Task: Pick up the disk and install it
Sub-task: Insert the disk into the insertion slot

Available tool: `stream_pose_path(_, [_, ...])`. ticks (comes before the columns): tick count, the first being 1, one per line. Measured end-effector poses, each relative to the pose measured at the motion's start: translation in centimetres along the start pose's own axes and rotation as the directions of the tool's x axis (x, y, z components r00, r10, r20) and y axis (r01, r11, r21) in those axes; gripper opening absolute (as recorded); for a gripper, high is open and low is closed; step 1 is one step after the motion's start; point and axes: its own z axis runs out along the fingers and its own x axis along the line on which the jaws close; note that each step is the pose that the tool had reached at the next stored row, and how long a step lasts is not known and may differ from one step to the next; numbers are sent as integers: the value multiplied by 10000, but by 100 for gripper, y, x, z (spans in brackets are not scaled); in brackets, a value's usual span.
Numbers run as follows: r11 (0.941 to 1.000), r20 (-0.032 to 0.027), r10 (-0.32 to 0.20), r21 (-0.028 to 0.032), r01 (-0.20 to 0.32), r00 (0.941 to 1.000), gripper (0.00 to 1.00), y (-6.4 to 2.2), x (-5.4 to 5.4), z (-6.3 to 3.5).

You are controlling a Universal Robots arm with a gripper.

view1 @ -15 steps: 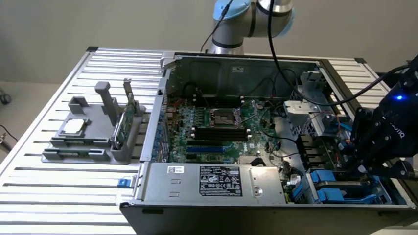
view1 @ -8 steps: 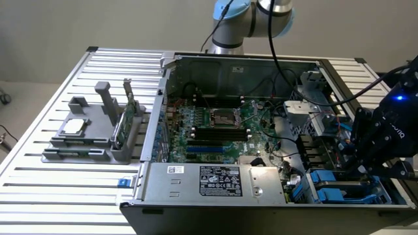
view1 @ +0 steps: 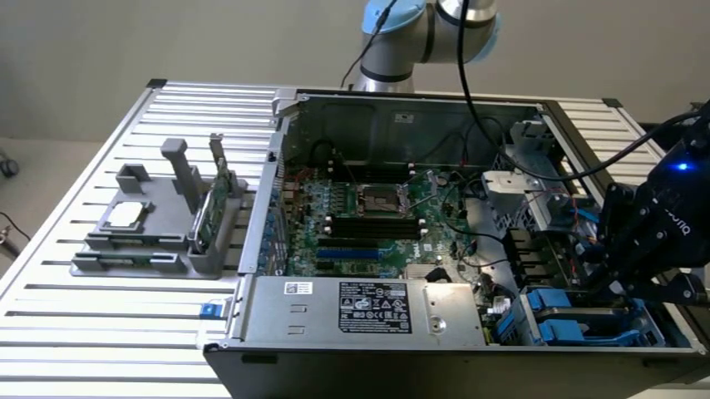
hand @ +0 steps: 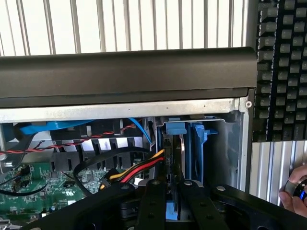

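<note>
The disk (hand: 182, 154) stands on edge in the drive bay at the case's front corner. Its thin silver side shows between the blue carrier rails (hand: 197, 143). My gripper (hand: 171, 194) is right over it, with the two black fingers (hand: 152, 203) slightly apart and opening. In the exterior view the gripper (view1: 617, 284) hangs low over the blue drive bay (view1: 560, 320) at the open computer case's (view1: 367, 307) right end, and the disk's silver edge shows beside it.
Red, yellow and black cables (hand: 139, 170) run just beside the bay. The motherboard (view1: 372, 220) fills the case's middle. A grey holder (view1: 150, 241) on the slatted table carries a small silver chip (view1: 126, 214) and a green card (view1: 218, 195). A person's hand (hand: 295, 191) and a keyboard (hand: 283, 67) lie beyond the case.
</note>
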Motion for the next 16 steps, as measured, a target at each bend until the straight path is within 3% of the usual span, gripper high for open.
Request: stream_pose_path(16, [10000,1,-1,11,1,10000,16,6,-5,46])
